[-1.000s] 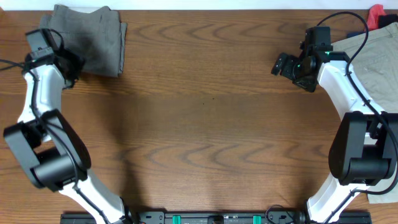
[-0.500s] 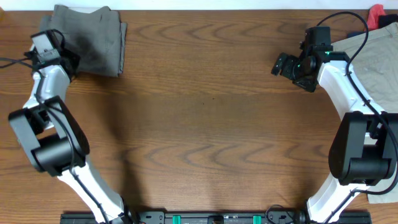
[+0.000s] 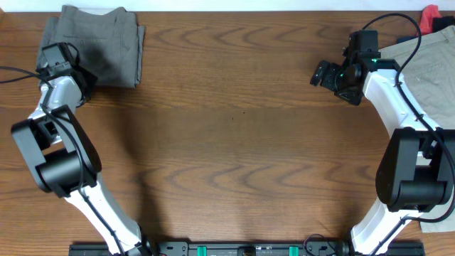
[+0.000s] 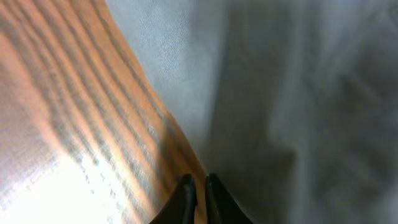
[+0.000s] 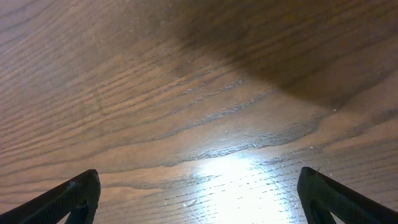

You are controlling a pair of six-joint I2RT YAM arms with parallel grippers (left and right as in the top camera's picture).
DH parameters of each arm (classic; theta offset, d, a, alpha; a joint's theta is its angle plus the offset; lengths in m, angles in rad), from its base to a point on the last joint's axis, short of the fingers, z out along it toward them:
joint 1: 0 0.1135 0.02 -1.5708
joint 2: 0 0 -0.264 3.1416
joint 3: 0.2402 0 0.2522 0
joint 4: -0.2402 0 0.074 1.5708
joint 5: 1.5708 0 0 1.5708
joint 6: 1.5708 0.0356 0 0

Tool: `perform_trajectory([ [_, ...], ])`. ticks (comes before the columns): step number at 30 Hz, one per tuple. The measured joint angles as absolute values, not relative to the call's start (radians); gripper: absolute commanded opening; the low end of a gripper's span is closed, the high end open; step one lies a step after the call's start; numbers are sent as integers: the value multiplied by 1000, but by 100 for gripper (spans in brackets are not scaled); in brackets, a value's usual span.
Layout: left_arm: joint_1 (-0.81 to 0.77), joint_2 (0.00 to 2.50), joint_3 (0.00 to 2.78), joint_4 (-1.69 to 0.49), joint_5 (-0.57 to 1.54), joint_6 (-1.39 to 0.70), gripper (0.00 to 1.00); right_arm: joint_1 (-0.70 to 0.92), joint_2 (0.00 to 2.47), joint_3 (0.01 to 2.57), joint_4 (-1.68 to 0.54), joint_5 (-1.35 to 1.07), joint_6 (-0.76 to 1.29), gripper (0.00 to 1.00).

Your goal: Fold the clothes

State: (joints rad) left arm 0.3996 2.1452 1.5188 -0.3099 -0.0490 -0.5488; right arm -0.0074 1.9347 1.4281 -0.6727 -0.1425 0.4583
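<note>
Wooden table (image 3: 234, 142); left jaws closed beside folded gray garment (image 3: 106, 43); right jaws wide near khaki trousers (image 3: 439, 82).

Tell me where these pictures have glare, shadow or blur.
Right wrist: bright glare on the table, dark shadow above it. Left wrist: soft focus, the gray garment blurred, wood washed out at lower left. Overhead: sharp, with soft shadow beside the left arm.

The folded garment (image 3: 103, 43) was gray, trousers (image 3: 437, 78) beige, small piece (image 3: 431, 13) red; table (image 3: 227, 142) brown w/ wavy grain.
</note>
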Motion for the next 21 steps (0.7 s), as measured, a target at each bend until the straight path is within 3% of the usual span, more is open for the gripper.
perform_trajectory([
  [6, 400, 1955, 1517, -470, 59, -543, 26, -7, 1935, 1428, -674, -142, 458, 99],
  [13, 397, 1749, 1518, -758, 239, -545, 26, -7, 1935, 1428, -672, -143, 459, 99],
  [21, 305, 1738, 1518, -919, 298, -458, 26, -7, 1935, 1428, -672, -206, 547, 99],
])
